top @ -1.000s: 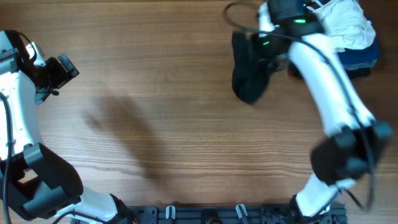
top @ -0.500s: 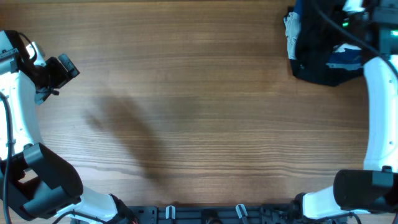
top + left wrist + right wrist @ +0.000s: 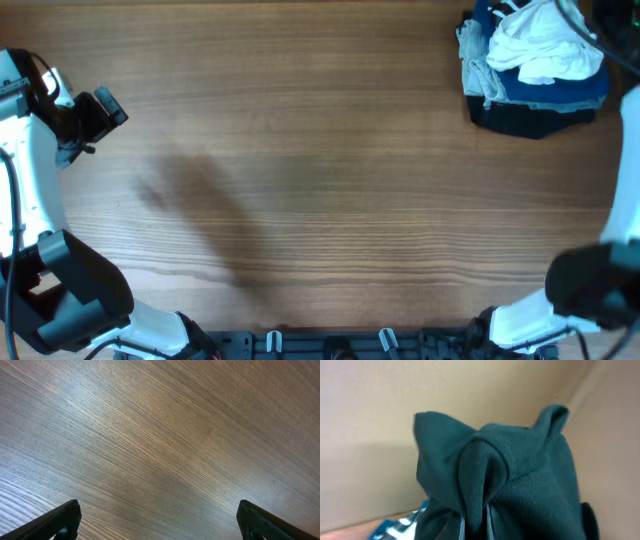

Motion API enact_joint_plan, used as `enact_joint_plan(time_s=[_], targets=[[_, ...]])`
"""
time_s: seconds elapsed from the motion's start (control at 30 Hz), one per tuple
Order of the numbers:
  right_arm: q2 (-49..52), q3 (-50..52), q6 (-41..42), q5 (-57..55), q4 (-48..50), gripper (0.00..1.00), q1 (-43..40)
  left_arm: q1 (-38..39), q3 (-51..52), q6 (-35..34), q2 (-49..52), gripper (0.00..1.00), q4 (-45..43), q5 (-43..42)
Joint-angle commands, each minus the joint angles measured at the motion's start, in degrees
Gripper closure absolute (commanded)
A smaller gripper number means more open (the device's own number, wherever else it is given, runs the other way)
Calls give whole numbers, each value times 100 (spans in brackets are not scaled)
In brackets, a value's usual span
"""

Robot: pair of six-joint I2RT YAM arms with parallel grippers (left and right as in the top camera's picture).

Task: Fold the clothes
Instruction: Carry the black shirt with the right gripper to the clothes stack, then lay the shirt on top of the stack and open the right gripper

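In the right wrist view, my right gripper [image 3: 474, 522] is shut on a bunched fold of the clothes [image 3: 520, 475], a dark soft T-shirt that hangs round the fingers and fills the lower frame. The overhead view shows neither this gripper nor the held shirt; only part of the right arm [image 3: 630, 160] runs along the right edge. My left gripper [image 3: 100, 108] hangs at the far left, open. Its two fingertips [image 3: 62, 517] stand wide apart over bare wood in the left wrist view, with nothing between them.
A heap of white, grey and blue garments [image 3: 535, 60] lies at the table's back right corner, with dark cloth [image 3: 525, 122] at its front edge. The wooden table [image 3: 320, 180] stretches between the arms. A plain beige wall [image 3: 380, 420] stands behind the held shirt.
The right arm swung the dark shirt from the table's back middle to the far right, over the heap and out of the overhead view. The heap shows again. The left arm stayed still.
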State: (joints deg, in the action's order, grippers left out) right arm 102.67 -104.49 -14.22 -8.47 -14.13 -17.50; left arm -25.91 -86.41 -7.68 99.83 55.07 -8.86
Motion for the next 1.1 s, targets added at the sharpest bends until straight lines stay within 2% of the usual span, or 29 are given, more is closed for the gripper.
enact_joint_plan(time_s=[0.0,0.17,0.3,0.53,0.73,0.83,0.87,0.9,1.0,1.07], targets=[[796,-74,-1867,-76,695,96,33,-20,33,-52,48,0,50,-72],[1445,-74,-2518,157,1510,96,46,-20,33,-52,48,0,42,-72],[1727,-72,-2778,210,1495,96,57,-20,33,-52,48,0,44,-72],[1788,-72,-2758,616,632,96,380,-20,33,-55,48,0,-59,-72],[1788,-39,-2627,702,-713,95,776,-4,33,-52,48,0,-72,-70],[1788,-37,-2214,704,-1123,39,796,0,33,-52,48,0,-72,-72],[1786,-39,-2044,704,-1211,25,793,2,33,-52,48,0,-72,-70],[1784,-42,-1934,719,-1276,19,793,2,33,-52,48,0,-83,-72],[1663,-42,-1858,1172,-1480,16,789,2,33,-50,48,0,-83,-70],[1456,-48,-1759,1620,-1532,9,789,2,33,-50,48,0,-81,-70]])
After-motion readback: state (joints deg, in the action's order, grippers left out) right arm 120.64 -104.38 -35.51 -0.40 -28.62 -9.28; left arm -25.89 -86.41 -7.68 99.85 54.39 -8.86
